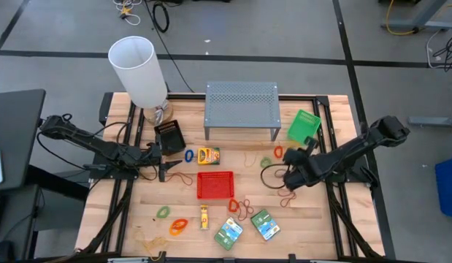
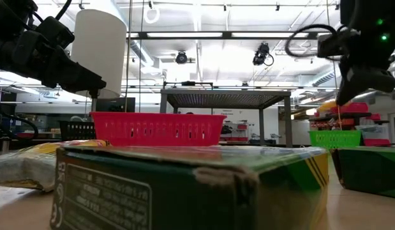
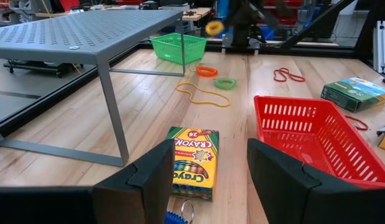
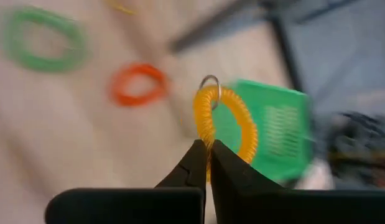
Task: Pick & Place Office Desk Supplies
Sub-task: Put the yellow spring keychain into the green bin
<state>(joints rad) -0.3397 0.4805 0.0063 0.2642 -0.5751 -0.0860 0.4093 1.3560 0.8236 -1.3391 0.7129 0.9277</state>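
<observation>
trays (image 1: 215,184): 3 mesh | right gripper (image 4: 208,149) jaws clamp 1 yellow coil band (image 4: 226,121) (lifted) | left gripper (image 3: 208,177) jaws apart

A: Clearance around the red tray (image 1: 215,185)?

B: Bare wood on its left. The crayon box (image 1: 208,155) sits just behind it, the grey stand (image 1: 241,108) beyond that.

A: Right side?

B: Crowded. Loose bands (image 1: 241,208) and green packets (image 1: 263,223) near the front; green tray (image 1: 304,126) at the far right corner.

A: Left rear?

B: Blocked by the white lampshade (image 1: 138,69) and black box (image 1: 169,136).
</observation>
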